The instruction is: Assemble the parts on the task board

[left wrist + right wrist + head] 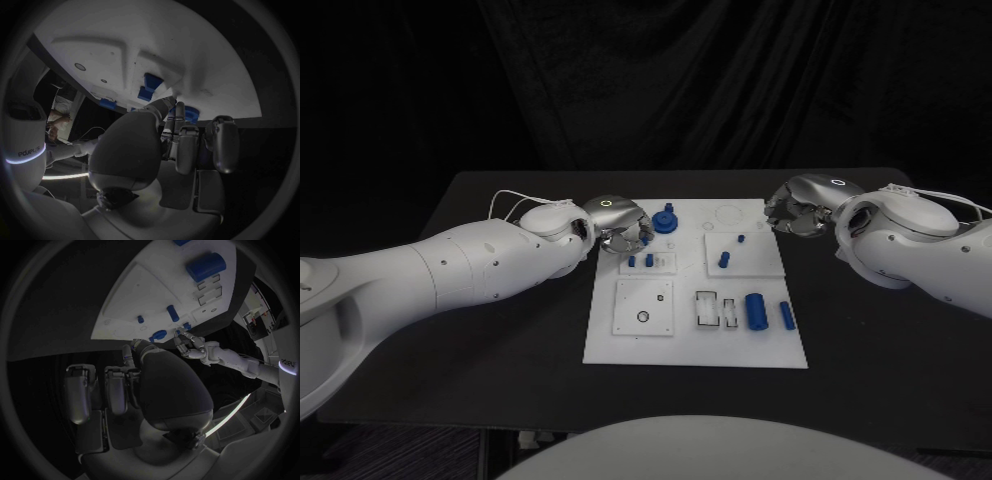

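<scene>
White task board (697,340) lay mid-table, bearing blue parts: a large cylinder (756,311) and a slim peg (788,316) lying near its front right, a knobbed piece (665,218) standing by the left hand (620,232), grip indeterminable; right hand (795,213) curled, holding nothing, beside the board's far right corner.

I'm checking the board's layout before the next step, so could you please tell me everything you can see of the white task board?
The task board is a flat white plate, matte like plastic, lying level in the middle of the black table. It carries raised square panels, one with an oval hole, plus rectangular slots and faint circles. Small blue parts lie or stand on it. The left hand is at its far left corner, the right hand beside its far right corner; contact is unclear.
</scene>
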You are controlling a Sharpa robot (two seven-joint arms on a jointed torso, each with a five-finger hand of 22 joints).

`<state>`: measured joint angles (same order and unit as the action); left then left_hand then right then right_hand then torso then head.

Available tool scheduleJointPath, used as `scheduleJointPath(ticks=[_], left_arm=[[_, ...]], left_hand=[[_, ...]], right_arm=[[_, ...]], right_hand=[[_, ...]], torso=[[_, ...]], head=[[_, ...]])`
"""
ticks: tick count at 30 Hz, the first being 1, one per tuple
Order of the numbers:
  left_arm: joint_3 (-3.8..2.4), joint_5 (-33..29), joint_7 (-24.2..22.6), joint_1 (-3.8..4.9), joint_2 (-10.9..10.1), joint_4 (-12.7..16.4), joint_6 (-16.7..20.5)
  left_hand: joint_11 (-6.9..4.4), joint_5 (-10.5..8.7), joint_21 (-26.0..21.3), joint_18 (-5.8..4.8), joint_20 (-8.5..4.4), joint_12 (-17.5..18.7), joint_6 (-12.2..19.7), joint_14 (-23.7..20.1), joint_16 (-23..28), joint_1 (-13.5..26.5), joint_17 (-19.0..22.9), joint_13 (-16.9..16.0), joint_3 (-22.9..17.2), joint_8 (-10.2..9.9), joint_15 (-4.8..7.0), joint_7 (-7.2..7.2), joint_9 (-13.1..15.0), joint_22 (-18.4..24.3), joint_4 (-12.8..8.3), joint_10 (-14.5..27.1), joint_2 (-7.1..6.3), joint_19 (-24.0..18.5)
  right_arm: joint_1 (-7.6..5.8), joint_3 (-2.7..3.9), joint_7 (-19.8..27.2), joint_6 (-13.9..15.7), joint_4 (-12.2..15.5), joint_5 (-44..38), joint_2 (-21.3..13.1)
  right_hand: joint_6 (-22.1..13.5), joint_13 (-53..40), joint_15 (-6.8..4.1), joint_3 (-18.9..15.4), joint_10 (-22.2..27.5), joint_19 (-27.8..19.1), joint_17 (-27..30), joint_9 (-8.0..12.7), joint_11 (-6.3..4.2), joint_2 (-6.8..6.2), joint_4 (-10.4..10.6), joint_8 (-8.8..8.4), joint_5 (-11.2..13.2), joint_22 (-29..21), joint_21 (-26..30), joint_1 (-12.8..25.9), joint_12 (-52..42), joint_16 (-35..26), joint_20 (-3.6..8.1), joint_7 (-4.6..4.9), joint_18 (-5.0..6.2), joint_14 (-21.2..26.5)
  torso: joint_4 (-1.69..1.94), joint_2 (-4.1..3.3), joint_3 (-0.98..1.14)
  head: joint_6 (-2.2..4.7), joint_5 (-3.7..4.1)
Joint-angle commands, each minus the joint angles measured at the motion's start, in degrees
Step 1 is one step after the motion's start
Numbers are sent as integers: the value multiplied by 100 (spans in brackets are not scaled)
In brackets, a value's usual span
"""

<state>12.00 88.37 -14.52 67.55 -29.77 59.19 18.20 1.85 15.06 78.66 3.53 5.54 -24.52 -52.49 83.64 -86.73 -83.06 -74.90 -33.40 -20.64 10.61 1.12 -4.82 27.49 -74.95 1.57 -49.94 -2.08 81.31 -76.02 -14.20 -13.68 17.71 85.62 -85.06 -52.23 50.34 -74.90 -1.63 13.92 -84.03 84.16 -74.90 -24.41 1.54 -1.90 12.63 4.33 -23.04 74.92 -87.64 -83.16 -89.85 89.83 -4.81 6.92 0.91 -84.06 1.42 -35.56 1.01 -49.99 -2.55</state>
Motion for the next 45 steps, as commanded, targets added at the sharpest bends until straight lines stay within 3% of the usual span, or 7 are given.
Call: scheduleJointPath(ticks=[1, 8, 16, 29, 38, 40, 45], left_arm=[[7, 1, -8, -33, 29, -20, -140], [7, 1, 70, -39, 25, -32, -227], [7, 1, 80, -45, 0, -38, -243], [7, 1, 93, -48, 1, -60, -59], [7, 1, 162, -48, -46, -76, 457], [7, 1, 173, -48, -81, -68, 661], [6, 0, 266, -46, -265, 47, 1186]], left_hand=[[-5, -12, -49, -33, -20, 56, 23, -42, 31, -33, -313, 23, 17, -65, 3, 19, -6, -1080, -40, -8, 4, -40], [-14, -355, -203, 0, -14, 217, 288, -159, 95, 4, -146, 105, 61, -316, 27, 119, -79, -1033, -25, 255, -39, -158], [57, -482, -327, 23, 0, 254, 595, -259, 142, 9, -19, 118, 100, -545, -15, 373, -135, -1000, -28, 398, -108, -250], [86, -493, -399, 36, 13, 270, 764, -318, 169, 38, 56, 119, 121, -662, -42, 445, -159, -982, 6, 497, -116, -298], [123, -472, -389, 31, 28, 258, 1127, -311, 159, 37, 45, 104, 140, -715, -77, 545, -211, -993, 12, 589, -134, -275], [155, -432, -388, 29, 38, 253, 1512, -309, 155, 20, 47, 90, 153, -715, -107, 548, -267, -996, -1, 692, -151, -262], [250, -441, -630, 79, 80, 280, 1937, -514, 255, 30, 318, 60, 221, -705, -187, 491, -311, -923, -15, 1182, -199, -439]], right_arm=[[15, 3, -82, -34, 3, -21, 8], [15, 3, -83, -40, 2, -21, 15], [16, 3, -83, -41, 0, -21, 16], [21, 3, -90, -73, -3, -21, 17], [21, 3, -94, -97, 2, -21, 8], [21, 3, -93, -93, 6, -21, 0], [21, 4, -78, -49, 18, -21, -32]], right_hand=[[21, -1510, 0, 20, -597, 371, -1510, 9, 12, -10, -4, 16, -7, 1396, 34, -20, -15, 17, 0, -2, -7, -594], [26, -1510, 0, 22, -597, 367, -1510, 9, 13, -10, -6, 18, -6, 1395, 38, -21, -15, 17, 0, -2, -6, -594], [26, -1510, 0, 22, -597, 367, -1510, 9, 13, -10, -6, 18, -6, 1395, 38, -21, -15, 17, 0, -2, -6, -594], [26, -1510, 0, 22, -597, 367, -1510, 9, 13, -10, -6, 18, -6, 1395, 38, -21, -15, 17, 0, -2, -6, -594], [40, -1510, -1, 24, -597, 364, -1510, 10, 13, -14, -11, 22, -4, 1393, 43, -19, -15, 17, 1, -2, -4, -594], [42, -1510, -1, 24, -597, 362, -1510, 10, 13, -16, -12, 22, -3, 1392, 46, -18, -15, 17, 1, -3, -4, -594], [41, -1510, -1, 21, -597, 365, -1510, 12, 13, -24, -12, 20, -1, 1393, 42, -14, -15, 17, 2, -2, -5, -594]], torso=[[-4, 2, -1], [0, 4, 2], [-2, 5, 4], [7, 4, -3], [4, -4, -6], [5, -7, -7], [4, -10, -6]], head=[[-1, -7], [-1, -5], [-1, -2], [-1, 1], [-1, -14], [-1, -26], [-1, -61]])
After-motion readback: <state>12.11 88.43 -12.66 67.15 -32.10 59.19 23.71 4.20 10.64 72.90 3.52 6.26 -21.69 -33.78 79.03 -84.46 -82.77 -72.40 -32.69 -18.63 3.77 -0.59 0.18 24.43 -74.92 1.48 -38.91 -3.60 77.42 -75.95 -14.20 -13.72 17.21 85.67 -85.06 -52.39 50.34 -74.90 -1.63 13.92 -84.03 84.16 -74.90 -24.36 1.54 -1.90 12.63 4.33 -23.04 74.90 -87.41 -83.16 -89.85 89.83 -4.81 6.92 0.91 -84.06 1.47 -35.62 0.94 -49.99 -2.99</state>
